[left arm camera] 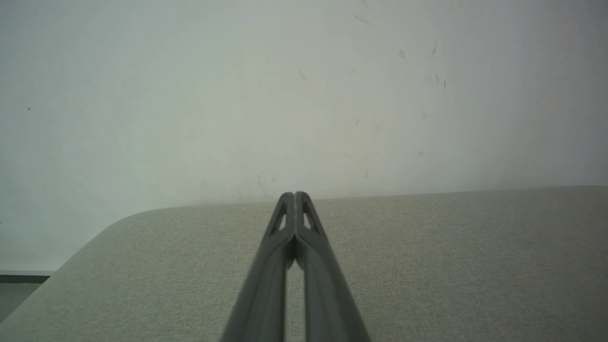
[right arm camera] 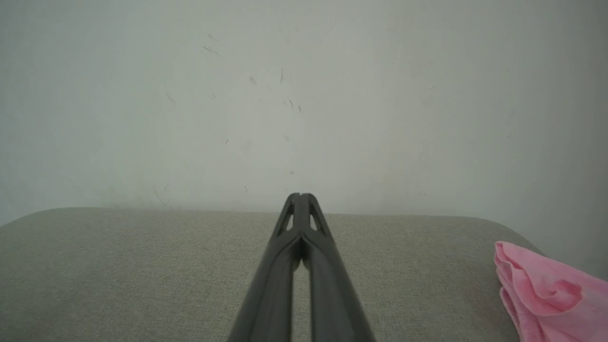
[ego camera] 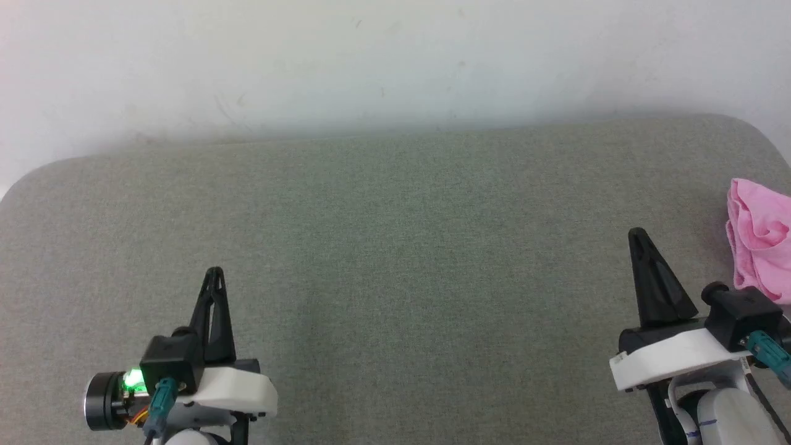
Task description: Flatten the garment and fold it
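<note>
Pink garment point(ego camera: 763, 238) lies untouched: the right gripper point(ego camera: 638, 235), fingers pressed together on nothing, hovers over the grey cushion point(ego camera: 395, 247) with the crumpled cloth just to its right; the left gripper point(ego camera: 214, 273), also closed and empty, sits well apart, likely a resting pose.

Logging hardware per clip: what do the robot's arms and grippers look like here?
Both grippers match: the left gripper and right gripper each have two long black tapering fingers with cut-out tips, a white mount, and a black wrist camera with a teal cable plug. A green light glows by the left wrist.
</note>
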### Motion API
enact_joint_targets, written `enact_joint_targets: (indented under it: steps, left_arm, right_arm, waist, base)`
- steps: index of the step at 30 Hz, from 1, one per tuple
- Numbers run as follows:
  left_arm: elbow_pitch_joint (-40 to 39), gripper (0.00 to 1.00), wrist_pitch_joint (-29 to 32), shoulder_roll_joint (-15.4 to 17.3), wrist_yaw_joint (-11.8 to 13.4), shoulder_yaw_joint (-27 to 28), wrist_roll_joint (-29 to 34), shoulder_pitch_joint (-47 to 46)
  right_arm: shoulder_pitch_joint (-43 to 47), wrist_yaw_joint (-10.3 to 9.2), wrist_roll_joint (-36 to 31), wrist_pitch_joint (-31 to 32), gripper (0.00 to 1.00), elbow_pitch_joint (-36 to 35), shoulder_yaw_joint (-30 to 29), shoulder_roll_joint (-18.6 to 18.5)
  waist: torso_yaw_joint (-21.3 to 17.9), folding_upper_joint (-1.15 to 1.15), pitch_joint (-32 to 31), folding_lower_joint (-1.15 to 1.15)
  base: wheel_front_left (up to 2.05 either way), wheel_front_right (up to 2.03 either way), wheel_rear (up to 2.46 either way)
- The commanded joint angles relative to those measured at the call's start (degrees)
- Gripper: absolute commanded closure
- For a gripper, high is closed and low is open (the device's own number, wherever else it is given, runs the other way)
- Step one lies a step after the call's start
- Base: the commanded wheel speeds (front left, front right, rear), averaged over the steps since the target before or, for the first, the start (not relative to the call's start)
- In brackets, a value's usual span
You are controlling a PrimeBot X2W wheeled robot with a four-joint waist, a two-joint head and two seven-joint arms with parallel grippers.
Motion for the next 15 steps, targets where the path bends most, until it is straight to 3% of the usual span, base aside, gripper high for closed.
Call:
enact_joint_targets:
  steps: [1,15]
  left_arm:
    - [-0.15,1.0,0.29,-0.29,-0.62,0.31,0.43,0.04]
    - [-0.26,1.0,1.92,-0.53,-1.55,0.53,0.65,0.06]
  right_arm:
    - [0.66,-0.03,-0.51,0.29,1.0,-0.48,0.0,0.21]
    - [1.2,-0.04,-1.52,1.92,1.0,-1.02,0.08,0.36]
  waist:
    - [0.01,0.0,-0.03,0.0]
    - [0.1,0.0,-0.27,0.0]
  base:
    - [0.0,0.0,0.0]
    - [0.0,0.0,0.0]
